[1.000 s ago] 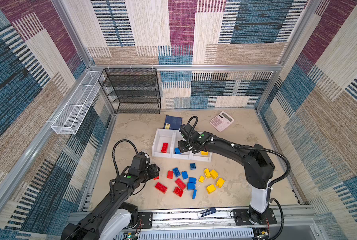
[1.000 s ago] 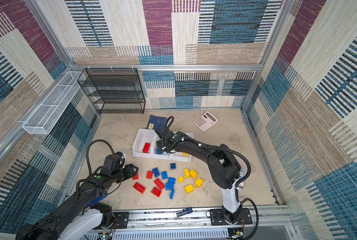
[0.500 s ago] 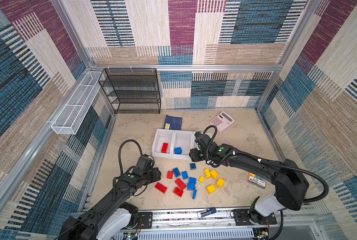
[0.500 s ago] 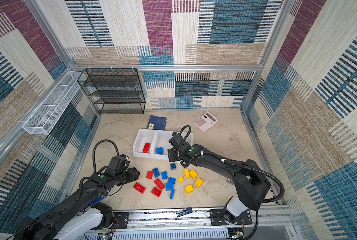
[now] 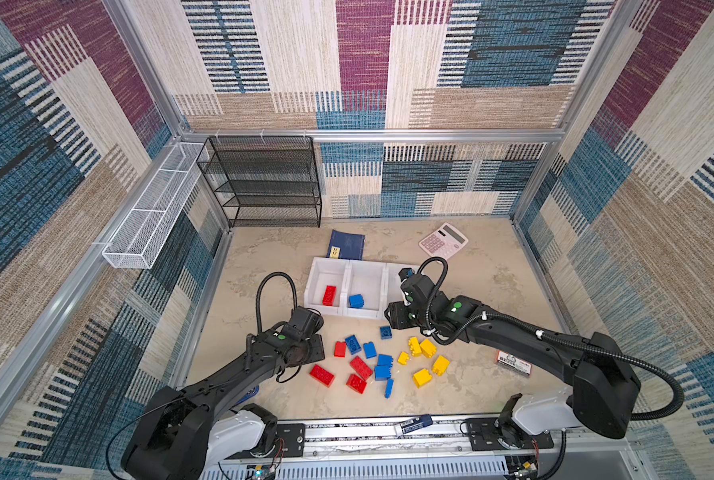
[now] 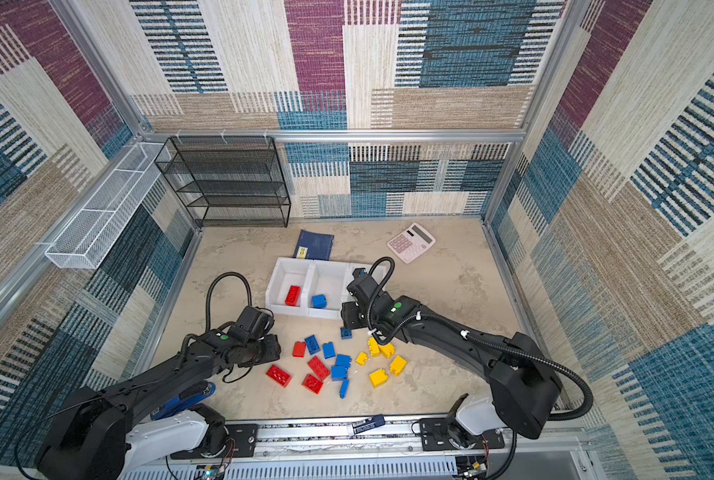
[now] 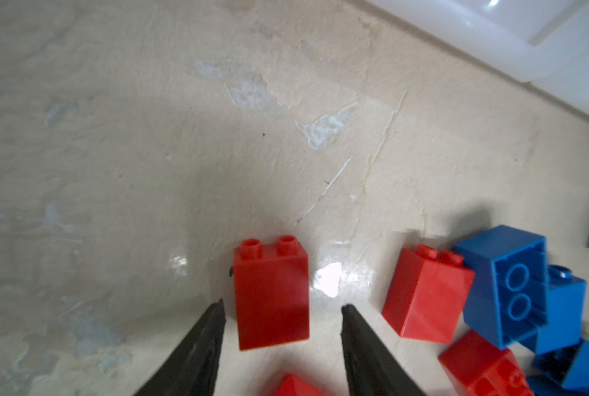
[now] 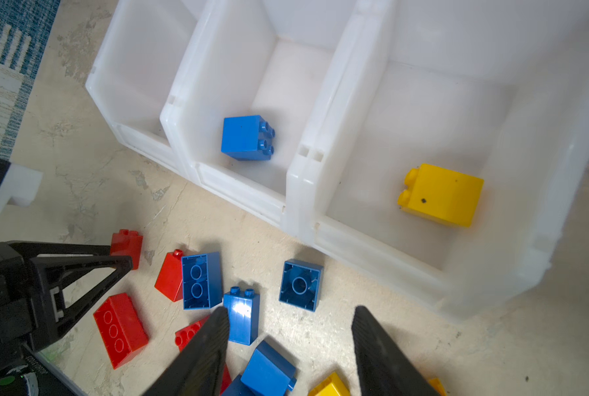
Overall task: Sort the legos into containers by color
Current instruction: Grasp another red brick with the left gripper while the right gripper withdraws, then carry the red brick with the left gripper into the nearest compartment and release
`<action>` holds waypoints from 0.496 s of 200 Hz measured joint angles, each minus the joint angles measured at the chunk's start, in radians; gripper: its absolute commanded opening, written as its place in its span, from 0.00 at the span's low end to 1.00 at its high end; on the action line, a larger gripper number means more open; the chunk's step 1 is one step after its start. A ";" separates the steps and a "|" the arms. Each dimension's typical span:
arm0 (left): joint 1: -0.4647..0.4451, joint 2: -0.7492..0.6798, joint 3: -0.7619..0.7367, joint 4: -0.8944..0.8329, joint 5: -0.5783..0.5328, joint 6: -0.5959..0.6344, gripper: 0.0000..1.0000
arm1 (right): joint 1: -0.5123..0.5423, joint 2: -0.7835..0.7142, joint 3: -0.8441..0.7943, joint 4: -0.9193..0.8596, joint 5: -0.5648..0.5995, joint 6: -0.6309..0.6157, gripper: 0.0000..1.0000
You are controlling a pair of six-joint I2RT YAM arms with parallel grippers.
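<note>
Nearest, on the beige marbled table top [image 5: 326,405], the loose chunky plastic legos [image 5: 382,359] were scattered in a small heap, with red ones to the left, blue ones in the middle and yellow ones to the right. The left gripper [image 7: 283,304] was held low at the left edge of this heap. Its jaws were seen apart, one on each side of a small red brick [image 7: 272,295], and a gap was left beside the brick, so it was not clamped. The right gripper [image 8: 291,309] was seen over the far side of the heap, just before the bins, with its black fingers [image 8: 200,356] spread and nothing gripped between them.

Behind, the three joined white plastic containers [image 5: 349,274] were standing in a row. A long red brick [image 5: 329,295] was lying in the left one, a blue brick [image 5: 356,301] in the middle one and a yellow brick [image 8: 440,195] in the right one.

Farther back, a flat dark-blue booklet [image 5: 347,245] and a pink calculator [image 5: 442,242] were lying on the table, and a black mesh rack [image 5: 264,183] was placed against the back wall.
</note>
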 measured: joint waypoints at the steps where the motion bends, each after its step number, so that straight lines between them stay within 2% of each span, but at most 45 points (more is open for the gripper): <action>1: 0.000 0.001 0.001 0.000 -0.001 0.000 0.55 | 0.000 0.000 0.000 0.000 0.000 0.000 0.60; 99: -0.011 0.054 0.013 0.002 -0.064 0.019 0.43 | 0.000 0.011 0.026 -0.005 0.001 -0.004 0.60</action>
